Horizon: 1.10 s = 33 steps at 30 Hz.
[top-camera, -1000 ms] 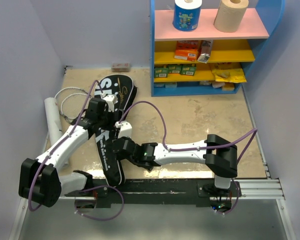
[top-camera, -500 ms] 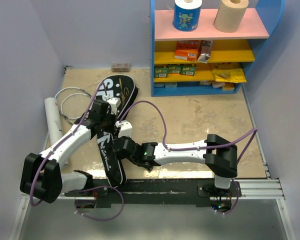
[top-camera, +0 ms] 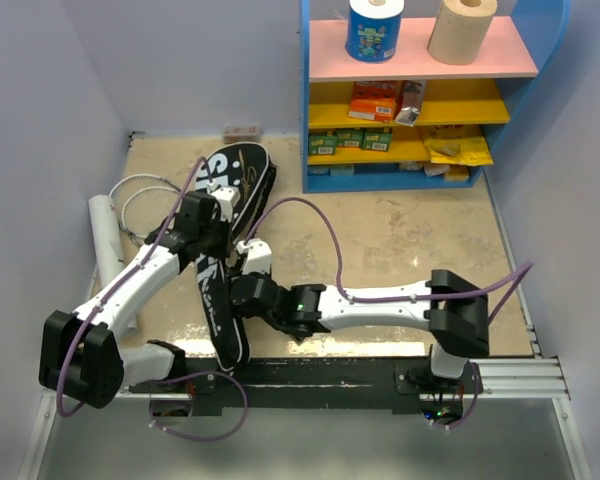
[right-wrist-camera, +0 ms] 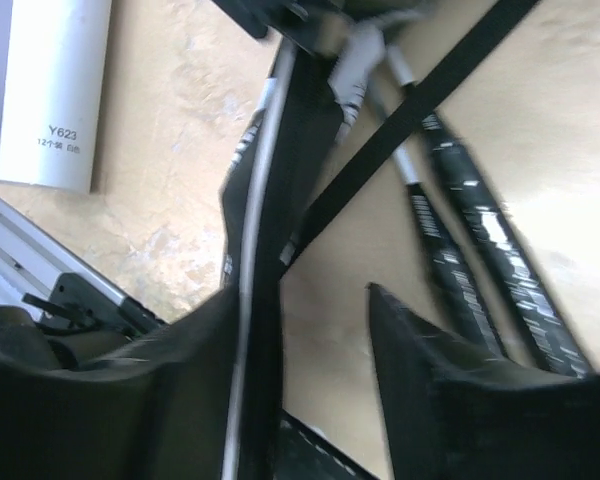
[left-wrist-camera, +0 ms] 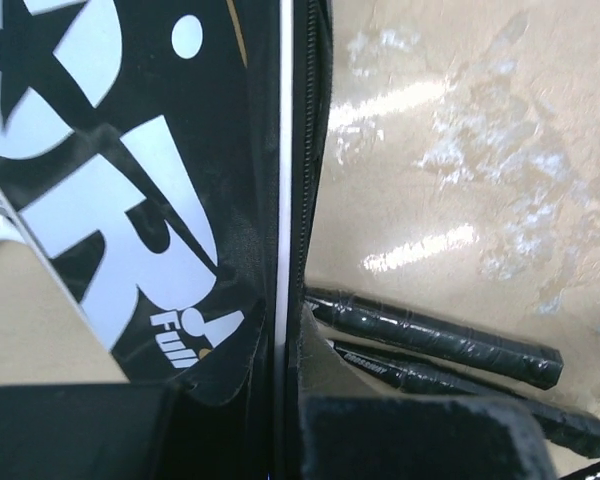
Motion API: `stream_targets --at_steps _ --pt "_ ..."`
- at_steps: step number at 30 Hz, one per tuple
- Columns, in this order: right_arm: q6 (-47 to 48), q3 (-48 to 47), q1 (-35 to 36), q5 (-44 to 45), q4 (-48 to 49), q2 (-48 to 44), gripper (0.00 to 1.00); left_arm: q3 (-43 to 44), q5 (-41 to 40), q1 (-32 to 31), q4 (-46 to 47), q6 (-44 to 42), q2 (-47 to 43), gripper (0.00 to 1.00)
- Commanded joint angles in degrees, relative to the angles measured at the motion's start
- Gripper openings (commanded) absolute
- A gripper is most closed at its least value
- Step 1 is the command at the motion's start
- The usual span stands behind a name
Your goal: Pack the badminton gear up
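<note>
The black cover [top-camera: 223, 250], lettered in white, lies lengthwise on the floor between the arms. My left gripper [top-camera: 208, 226] is shut on its white-piped edge [left-wrist-camera: 283, 200], which stands pinched between the jaws [left-wrist-camera: 285, 420]. Two black racket handles [left-wrist-camera: 435, 338] lie on the floor just right of that edge. My right gripper [top-camera: 246, 288] is lower along the cover and open [right-wrist-camera: 310, 360]. The cover's edge [right-wrist-camera: 255, 230] runs beside its left finger, with bare floor in the gap. White-strung racket heads [top-camera: 145, 200] stick out left of the cover. The white tube [top-camera: 108, 250] lies at the far left.
A blue shelf unit [top-camera: 305, 100] stands at the back right, holding paper rolls [top-camera: 462, 28] and orange and yellow packets [top-camera: 375, 100]. A black strap [right-wrist-camera: 410, 110] crosses the racket handles. Purple walls close in the left and back. A metal rail [top-camera: 510, 375] runs along the near edge.
My left gripper has closed on the cover's edge. My right gripper has opened. The cover has shifted slightly.
</note>
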<state>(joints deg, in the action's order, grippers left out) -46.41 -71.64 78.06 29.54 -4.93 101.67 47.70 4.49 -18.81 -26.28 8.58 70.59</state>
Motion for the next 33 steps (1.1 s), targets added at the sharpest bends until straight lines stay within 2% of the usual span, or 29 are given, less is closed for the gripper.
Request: stream_targets --at_steps 1,2,5,7,10,12,14,21,28,33 --pt "4.4 0.7 -1.0 5.9 -8.3 -10.1 0.62 7.4 -3.0 0.4 -1.0 -1.9 -2.6 0.00" --pt "5.3 1.0 -1.3 6.8 -9.7 -13.1 0.67 8.1 -3.5 0.4 -1.4 -1.9 -2.8 0.00" --pt "9.1 2.2 -4.0 8.4 -14.9 -18.4 0.74 10.7 -6.3 0.4 -2.6 -1.5 -3.6 0.00" --pt "11.7 3.2 -6.7 7.5 -17.4 -20.5 0.75 12.6 -7.3 0.4 -3.4 -1.6 -4.1 0.00" --pt "16.1 6.8 -12.0 4.0 -16.2 -23.5 0.76 15.0 -8.8 0.4 -4.8 -1.8 -4.7 0.00" --pt "21.3 7.6 -13.9 1.8 -14.6 -23.3 0.82 16.1 -10.3 0.4 -5.8 -2.0 -5.2 0.00" --pt "27.7 7.7 -14.0 -0.3 -12.6 -21.4 0.86 16.7 -11.8 0.4 -6.3 -1.8 -6.4 0.00" --pt "36.8 3.0 -13.9 -6.6 -9.5 -8.8 0.86 21.5 -21.7 1.1 -10.3 -1.9 -8.0 0.00" --pt "44.6 -1.2 -14.0 -14.8 2.4 0.5 0.86 24.1 -25.1 4.1 -11.2 -0.2 -10.8 0.00" --pt "48.4 -8.8 -14.0 -22.1 2.8 9.4 0.86 22.9 -25.7 5.3 -10.1 0.8 -14.5 0.00"
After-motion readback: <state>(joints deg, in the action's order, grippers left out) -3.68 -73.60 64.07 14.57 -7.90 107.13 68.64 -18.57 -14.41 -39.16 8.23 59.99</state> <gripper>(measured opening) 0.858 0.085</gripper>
